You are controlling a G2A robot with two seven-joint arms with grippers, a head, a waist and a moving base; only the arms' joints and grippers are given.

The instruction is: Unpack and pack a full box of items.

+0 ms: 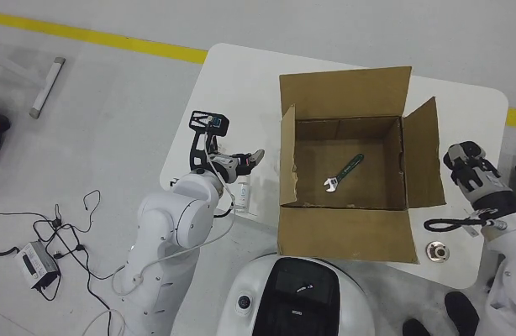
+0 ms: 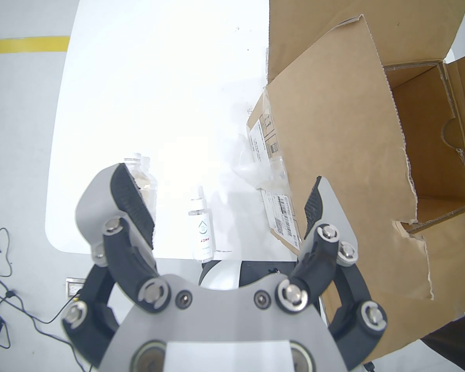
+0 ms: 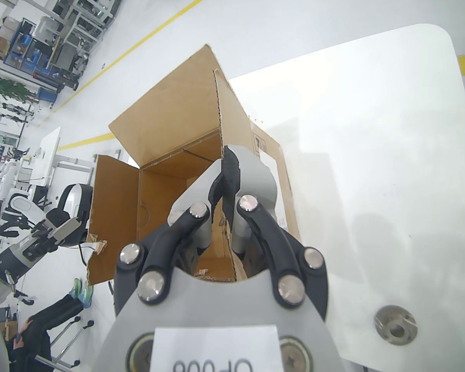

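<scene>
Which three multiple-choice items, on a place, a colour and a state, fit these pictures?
1. The wrench lies: A. on the table; B. on the floor of the cardboard box; C. in a gripper.
2. The wrench's handle is: A. red; B. green; C. blue.
3. The left gripper has its jaws: A. open; B. shut on a bottle; C. shut on nothing.
Answers: 1 B, the top view shows it inside the box; 2 B, the handle is green there; 3 A, the left wrist view shows a wide gap between the jaws.

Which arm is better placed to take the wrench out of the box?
Probably left: left gripper hangs beside the box, jaws open; right gripper has jaws shut. The wrench lies mid-box.
</scene>
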